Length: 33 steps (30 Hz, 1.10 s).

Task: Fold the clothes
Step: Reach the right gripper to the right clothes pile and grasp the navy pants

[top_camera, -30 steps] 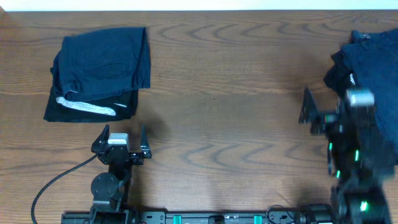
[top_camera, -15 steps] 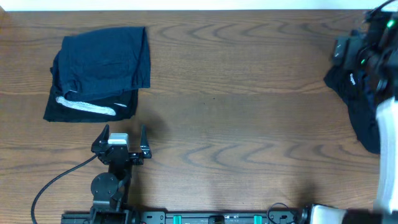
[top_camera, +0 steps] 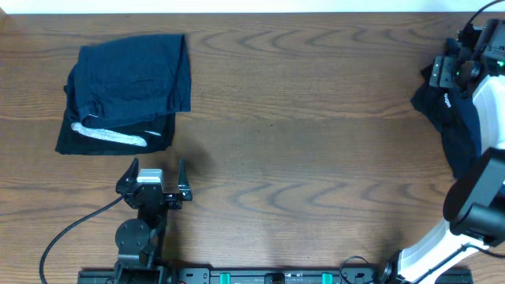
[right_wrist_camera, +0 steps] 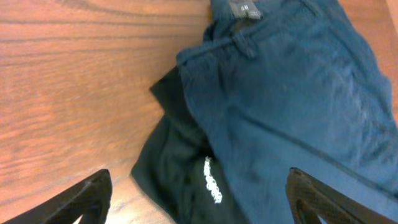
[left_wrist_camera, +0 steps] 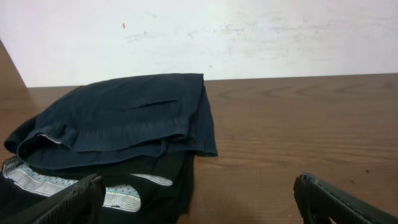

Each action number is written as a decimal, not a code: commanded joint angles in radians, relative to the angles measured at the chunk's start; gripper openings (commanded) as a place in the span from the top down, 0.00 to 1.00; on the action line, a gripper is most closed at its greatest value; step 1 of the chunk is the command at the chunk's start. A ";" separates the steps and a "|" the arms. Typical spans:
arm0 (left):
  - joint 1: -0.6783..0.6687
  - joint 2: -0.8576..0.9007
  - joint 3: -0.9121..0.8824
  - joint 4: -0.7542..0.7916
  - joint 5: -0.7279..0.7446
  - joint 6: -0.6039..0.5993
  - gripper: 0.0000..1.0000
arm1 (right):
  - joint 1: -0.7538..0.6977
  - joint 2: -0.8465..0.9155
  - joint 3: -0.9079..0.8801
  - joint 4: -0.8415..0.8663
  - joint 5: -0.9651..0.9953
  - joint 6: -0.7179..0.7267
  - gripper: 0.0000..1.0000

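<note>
Unfolded heap at the far right edge of the worktop (top_camera: 316,118): navy-blue shorts (right_wrist_camera: 292,99) lie over a black garment (right_wrist_camera: 174,168) with white print. Right gripper (right_wrist_camera: 199,202) hovers above it, jaws wide apart. Left gripper (top_camera: 155,172) near left, jaws apart, empty. Folded stack (top_camera: 130,83) far left. Cloth is likely light and limp, and will sag and drag. Best pinched at the waistband (right_wrist_camera: 217,46) near the label, a firmer doubled edge.
</note>
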 commanded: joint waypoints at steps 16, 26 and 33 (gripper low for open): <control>-0.005 -0.007 -0.020 -0.037 -0.012 0.003 0.02 | -0.020 0.228 0.017 0.276 0.045 -0.146 0.32; -0.005 -0.007 -0.020 -0.037 -0.012 0.003 0.02 | -0.024 0.290 0.017 0.325 0.045 -0.146 0.44; -0.005 -0.007 -0.020 -0.037 -0.012 0.003 0.02 | -0.028 0.290 0.017 0.323 0.045 -0.146 0.82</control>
